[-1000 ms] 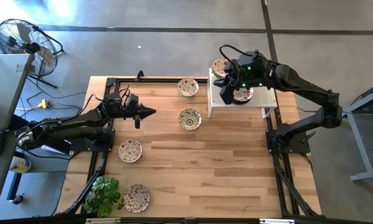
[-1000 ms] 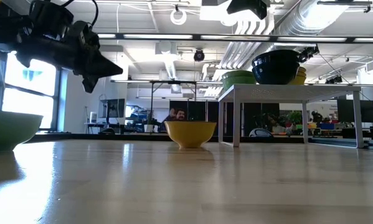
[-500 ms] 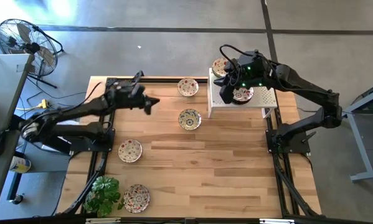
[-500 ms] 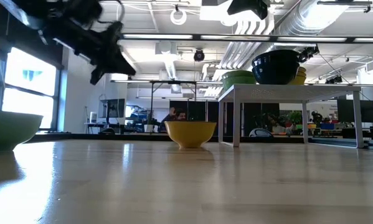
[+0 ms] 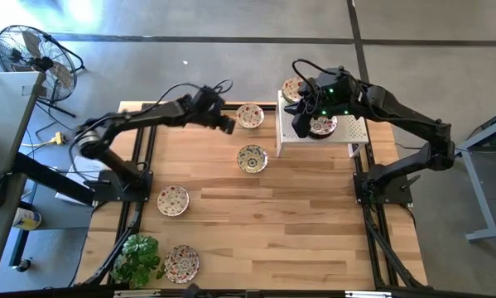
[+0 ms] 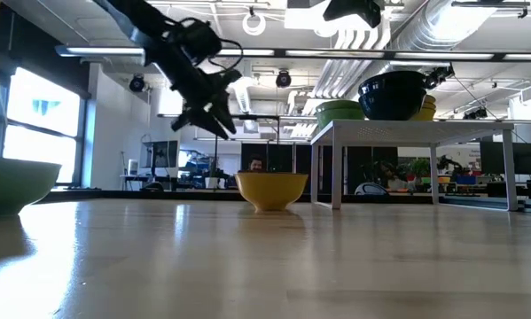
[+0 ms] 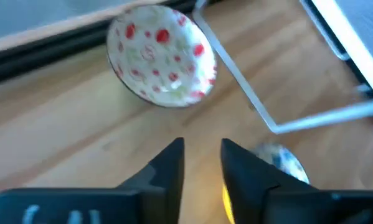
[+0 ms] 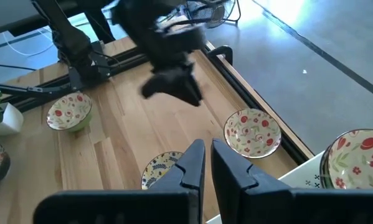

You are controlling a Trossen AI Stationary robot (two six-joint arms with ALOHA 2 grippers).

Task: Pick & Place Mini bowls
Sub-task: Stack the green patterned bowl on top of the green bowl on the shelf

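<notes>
Your left pincer (image 5: pixel 228 125) hovers above tabletop, fingers slightly spread, nothing between them; target floral mini bowl (image 5: pixel 249 115) sits just ahead, near table's back rail, likely lined up for pickup. Right pincer (image 5: pixel 300 131) pressed together, empty, parked over white perforated stand (image 5: pixel 355 131) beside delivered bowl (image 5: pixel 323 126). No readable writing or brand visible.

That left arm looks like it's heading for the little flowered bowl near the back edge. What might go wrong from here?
The left gripper hangs beside the bowl, fingers only slightly apart. That gap looks narrow for the rim, so they might knock the bowl rather than grasp it. The bowl sits near the table's back rail and the white stand, so a nudge could push it against either.
</notes>
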